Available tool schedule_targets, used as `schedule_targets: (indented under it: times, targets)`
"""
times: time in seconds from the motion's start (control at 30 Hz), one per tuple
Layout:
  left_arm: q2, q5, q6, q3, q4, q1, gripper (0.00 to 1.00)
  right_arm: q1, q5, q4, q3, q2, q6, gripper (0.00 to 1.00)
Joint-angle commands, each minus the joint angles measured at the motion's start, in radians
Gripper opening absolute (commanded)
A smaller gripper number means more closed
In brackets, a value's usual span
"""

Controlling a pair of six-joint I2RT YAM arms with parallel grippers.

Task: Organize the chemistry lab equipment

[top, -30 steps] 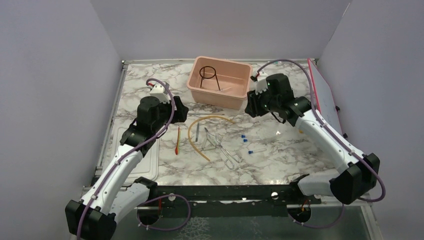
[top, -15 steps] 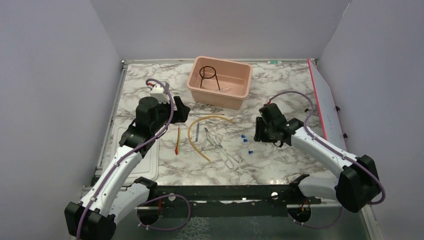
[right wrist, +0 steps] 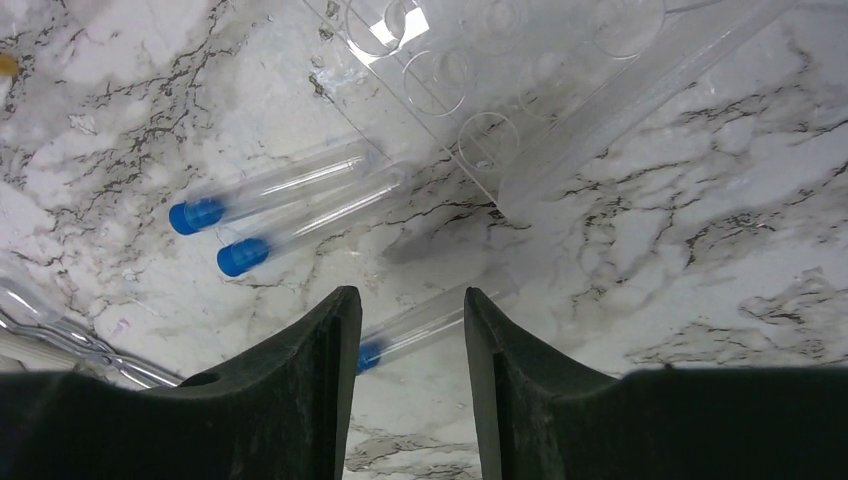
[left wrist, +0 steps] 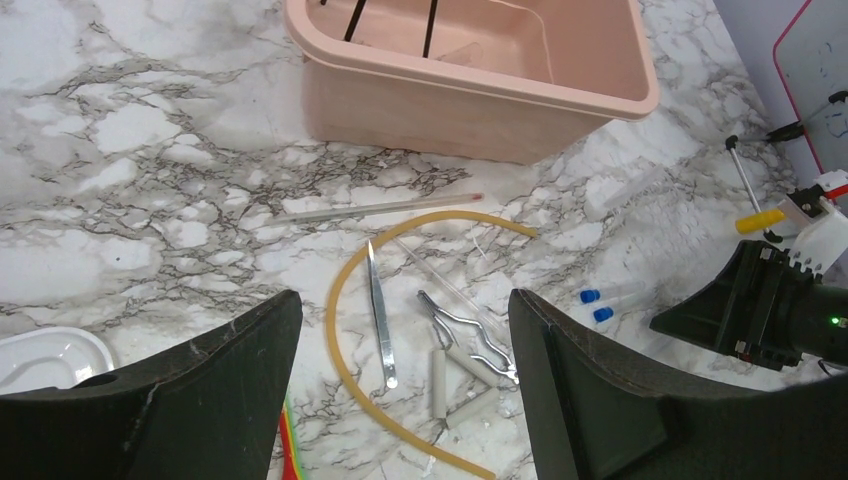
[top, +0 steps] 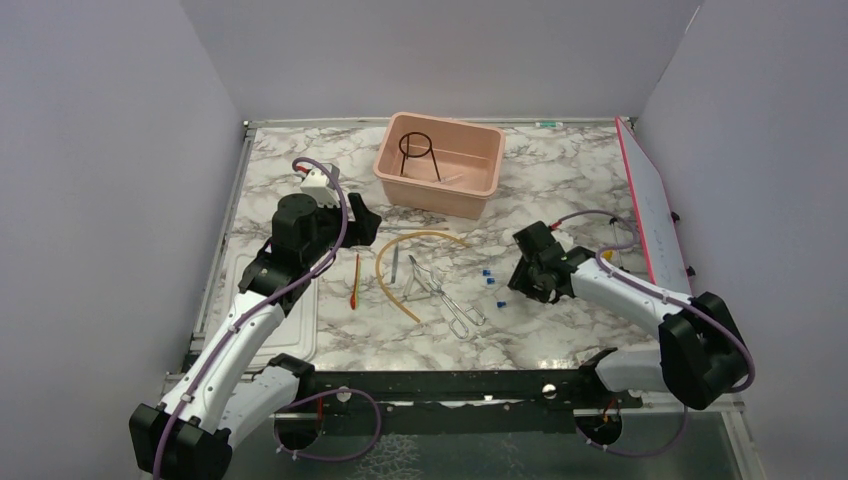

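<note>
**Pincers spread over scattered lab gear**

Right pincer [right wrist: 407,300] of mine sits low over the marble worktop [right wrist: 700,250], its fingers apart on either side of one blue-capped test tube [right wrist: 425,322] lying flat between them. I cannot tell whether they touch it. Two more capped tubes [right wrist: 290,205] lie side by side just beyond, near a clear rack [right wrist: 480,70]. My left pincer [left wrist: 400,300] hangs spread wide above the tan rubber tube [left wrist: 334,315], the silver spatula [left wrist: 378,315] and the tongs [left wrist: 470,340]. The red-orange rod [top: 354,282] lies to their left. The black ring stand [top: 413,148] stands inside the pink tub [top: 435,195].
</note>
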Motion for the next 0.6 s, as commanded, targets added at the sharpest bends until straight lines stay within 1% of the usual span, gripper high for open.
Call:
schedule_targets:
  times: [0.0, 0.13, 0.33, 0.43, 0.57]
  targets:
    - [-0.002, 0.022, -0.005, -0.011, 0.029, -0.003, 0.79, 0.006, 0.017, 0.033, -0.004, 0.022, 0.077, 0.46]
    - [-0.002, 0.020, -0.005, -0.011, 0.028, -0.001, 0.79, 0.004, 0.048, 0.007, -0.013, 0.019, 0.117, 0.46]
    - [0.002, 0.023, -0.005, -0.010, 0.029, -0.001, 0.79, 0.004, 0.040, 0.005, -0.016, 0.040, 0.120, 0.45]
    - [0.001, 0.021, -0.005, -0.011, 0.028, -0.001, 0.79, 0.006, 0.053, -0.004, -0.001, 0.040, 0.088, 0.45]
    - [0.003, 0.021, -0.005, -0.011, 0.028, 0.001, 0.79, 0.005, 0.058, -0.007, 0.034, 0.025, -0.012, 0.45]
